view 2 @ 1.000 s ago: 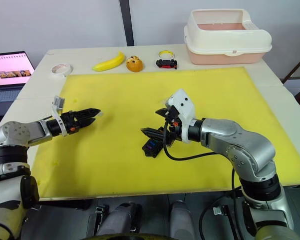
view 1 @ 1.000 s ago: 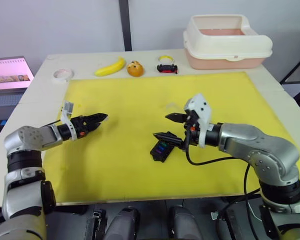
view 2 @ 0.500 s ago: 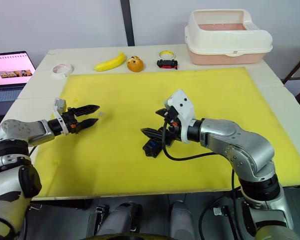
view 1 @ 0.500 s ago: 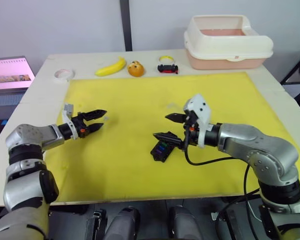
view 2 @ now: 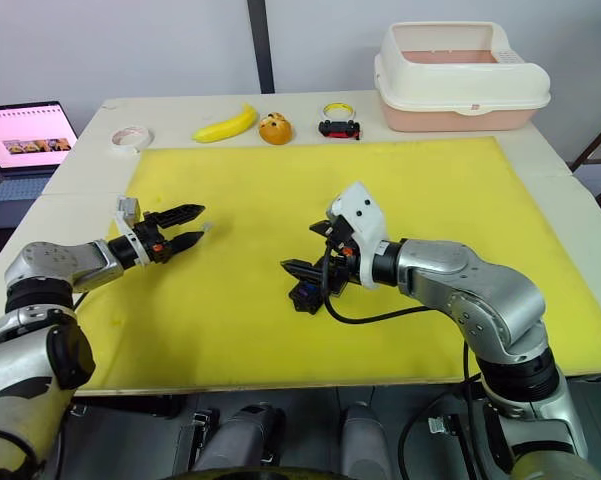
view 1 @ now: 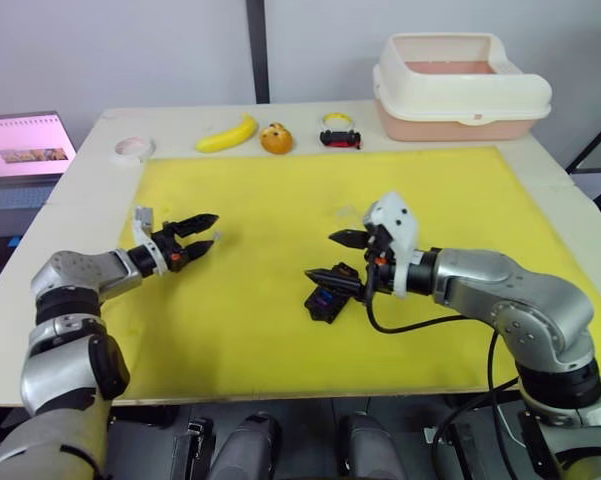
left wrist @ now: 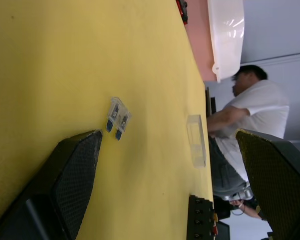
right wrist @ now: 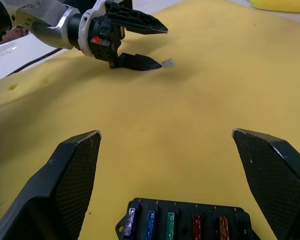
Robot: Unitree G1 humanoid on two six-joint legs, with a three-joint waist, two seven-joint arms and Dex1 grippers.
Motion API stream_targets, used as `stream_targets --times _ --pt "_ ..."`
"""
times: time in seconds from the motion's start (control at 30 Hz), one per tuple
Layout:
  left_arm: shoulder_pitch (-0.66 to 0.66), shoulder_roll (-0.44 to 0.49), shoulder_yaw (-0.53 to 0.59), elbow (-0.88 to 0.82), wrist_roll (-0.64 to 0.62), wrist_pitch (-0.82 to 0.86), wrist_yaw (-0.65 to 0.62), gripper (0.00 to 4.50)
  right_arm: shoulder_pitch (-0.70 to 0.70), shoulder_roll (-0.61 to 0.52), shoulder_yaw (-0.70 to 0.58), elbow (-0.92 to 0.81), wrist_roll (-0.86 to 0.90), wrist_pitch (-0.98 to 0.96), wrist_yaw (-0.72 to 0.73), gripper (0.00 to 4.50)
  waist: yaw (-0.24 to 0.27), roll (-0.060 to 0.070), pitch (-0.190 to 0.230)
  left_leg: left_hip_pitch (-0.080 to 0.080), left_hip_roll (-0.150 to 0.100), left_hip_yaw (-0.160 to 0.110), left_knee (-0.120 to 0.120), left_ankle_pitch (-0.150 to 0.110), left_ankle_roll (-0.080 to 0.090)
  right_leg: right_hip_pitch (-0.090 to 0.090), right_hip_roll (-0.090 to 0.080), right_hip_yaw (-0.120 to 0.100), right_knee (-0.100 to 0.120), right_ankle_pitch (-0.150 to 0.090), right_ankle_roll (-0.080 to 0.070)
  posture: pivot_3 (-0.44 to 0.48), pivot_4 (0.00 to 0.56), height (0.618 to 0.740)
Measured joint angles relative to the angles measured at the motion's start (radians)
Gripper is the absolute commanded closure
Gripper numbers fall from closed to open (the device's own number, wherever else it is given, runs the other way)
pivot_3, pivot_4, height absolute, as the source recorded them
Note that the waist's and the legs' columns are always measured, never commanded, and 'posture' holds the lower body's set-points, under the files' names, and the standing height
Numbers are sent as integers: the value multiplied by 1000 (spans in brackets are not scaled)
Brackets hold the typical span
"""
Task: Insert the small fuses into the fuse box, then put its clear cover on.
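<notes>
2 grippers work over the yellow mat [view 1: 460,180], which covers most of the table [view 1: 80,190]. Right gripper [view 1: 342,257] hovers just above the fuse box [view 1: 325,300] near mid-mat, jaws spread wide and empty. Left gripper [view 1: 202,232] sits low on its own side, jaws parted, tips just beside 1 loose fuse [left wrist: 118,118]: a pale, see-through chip lying flat with 2 dark blades.

Fuse box slots already hold 5 fuses [right wrist: 173,224] in a row: purple, blue, green, red, orange. Beyond the box lies the clear cover [left wrist: 196,141], on the mat and apart from everything.

That loose fuse looks very light, rigid and slick, so it would likely skate on the mat if nudged; pinching its wider plastic head across the flat faces, blades left free, seems soundest. Likely the cover is thin, stiff and easy to crack or flick, so its long edges are the place to hold it.
</notes>
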Motion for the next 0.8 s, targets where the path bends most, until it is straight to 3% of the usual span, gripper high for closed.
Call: stream_targets --times 0.47,0.57,0.63,0.8 --pt "-30 -38 23 30 8 -43 58 0 0 0 1 0 -8 0 -5 38 19 0 0 0 0 0 1 0 0 0 0 0 0 0 0 0 150 740" --pt "-29 -43 34 30 9 -48 69 838 1 0 1 -1 -7 0 -7 0 19 0 0 0 0 0 1 0 0 0 0 0 0 0 0 0 150 740" --pt "-27 -50 36 30 19 -62 84 1738 9 0 0 -1 -7 0 -8 0 19 0 0 0 0 0 1 0 0 0 0 0 0 0 0 0 150 740" --pt "-26 -73 42 15 21 -72 112 1738 14 -2 -3 -1 -7 0 -9 0 20 0 0 0 0 1 1 0 0 0 0 0 0 0 0 0 150 740"
